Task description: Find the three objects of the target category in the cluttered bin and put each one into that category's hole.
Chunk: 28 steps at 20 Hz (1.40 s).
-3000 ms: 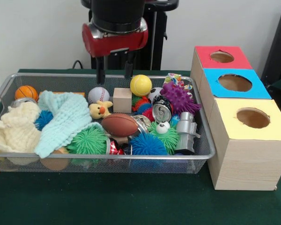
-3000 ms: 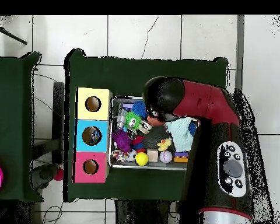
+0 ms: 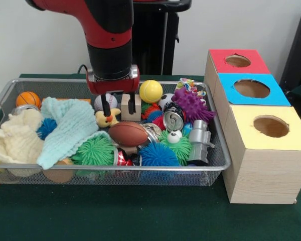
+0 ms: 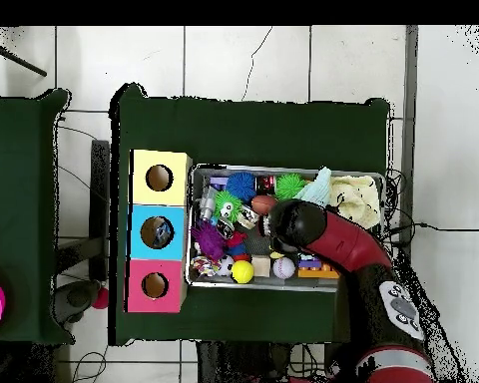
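Observation:
The silver wire bin [image 3: 50,81] holds a brown football [image 3: 128,133], a baseball [image 3: 97,101], a yellow ball [image 3: 150,91], a small basketball [image 3: 28,99], a wooden block [image 3: 126,100], a yellow duck toy [image 3: 103,120], spiky balls and a dented can [image 3: 173,119]. My gripper [image 3: 119,107] is open and empty, low in the bin. Its left finger is in front of the baseball, above the duck. Its right finger is in front of the wooden block. The blue-panelled hole [image 3: 251,88] is in the middle of the wooden box. In the overhead view the arm [image 4: 313,234] hides the gripper.
The red-panelled hole [image 3: 237,61] and the yellow-panelled hole [image 3: 271,126] flank the blue one. A mint cloth [image 3: 70,125] and a cream cloth [image 3: 15,138] cover the bin's left part. A purple spiky ball [image 3: 192,105] and a silver toy [image 3: 200,140] lie near the box side.
The arm has come down and back. The gripper has dropped from above the bin's near side to among the objects by the baseball and block. It is still open.

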Each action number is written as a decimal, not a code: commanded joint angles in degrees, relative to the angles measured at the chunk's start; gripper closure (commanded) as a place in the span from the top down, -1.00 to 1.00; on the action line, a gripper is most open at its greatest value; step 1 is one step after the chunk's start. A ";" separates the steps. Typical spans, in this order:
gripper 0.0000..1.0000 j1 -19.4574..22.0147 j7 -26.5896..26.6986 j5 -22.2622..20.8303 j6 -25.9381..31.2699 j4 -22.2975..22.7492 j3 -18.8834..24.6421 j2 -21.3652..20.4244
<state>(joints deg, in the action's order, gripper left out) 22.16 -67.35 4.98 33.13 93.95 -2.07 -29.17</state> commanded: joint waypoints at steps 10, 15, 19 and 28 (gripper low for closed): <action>1.00 1.77 -9.18 -0.35 -8.01 3.56 6.45 4.23; 1.00 2.52 -6.82 -2.41 -10.17 2.39 6.85 5.83; 1.00 1.21 -5.33 -4.42 -8.74 0.01 4.96 5.60; 1.00 -0.50 -1.60 -10.62 -4.89 -7.69 2.43 6.79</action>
<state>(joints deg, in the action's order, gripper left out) 22.56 -67.35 -1.20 26.97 92.38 -0.58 -24.80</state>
